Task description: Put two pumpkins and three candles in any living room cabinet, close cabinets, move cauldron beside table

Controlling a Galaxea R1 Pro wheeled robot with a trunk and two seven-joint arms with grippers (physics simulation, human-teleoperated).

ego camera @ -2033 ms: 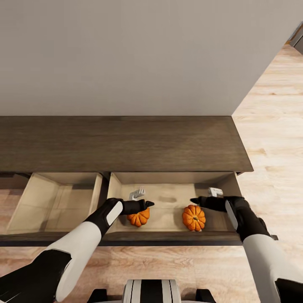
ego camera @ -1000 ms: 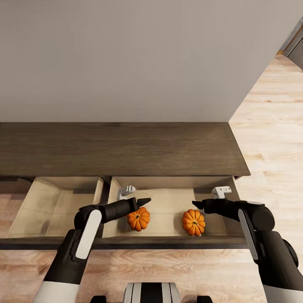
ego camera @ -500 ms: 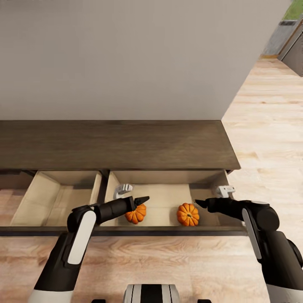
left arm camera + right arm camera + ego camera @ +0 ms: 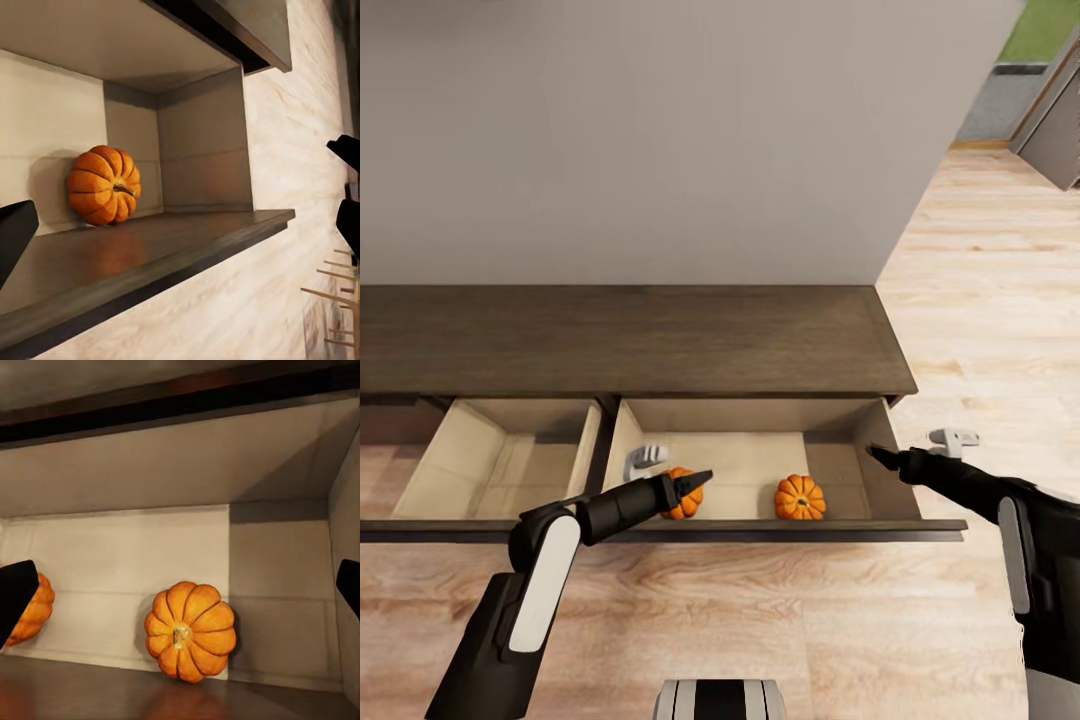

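Both cabinet [image 4: 630, 340] drawers stand pulled out and open from above. In the right drawer [image 4: 760, 470], two pumpkins [image 4: 800, 497] sit near the front wall, leaving bare floor between and behind them. The left drawer [image 4: 500, 465] is bare.

no readable text, labels or numbers, none apparent even on the small, blurred parts

Two pumpkins [image 4: 800, 497] lie in the cabinet's [image 4: 630, 340] open right drawer [image 4: 872, 462].
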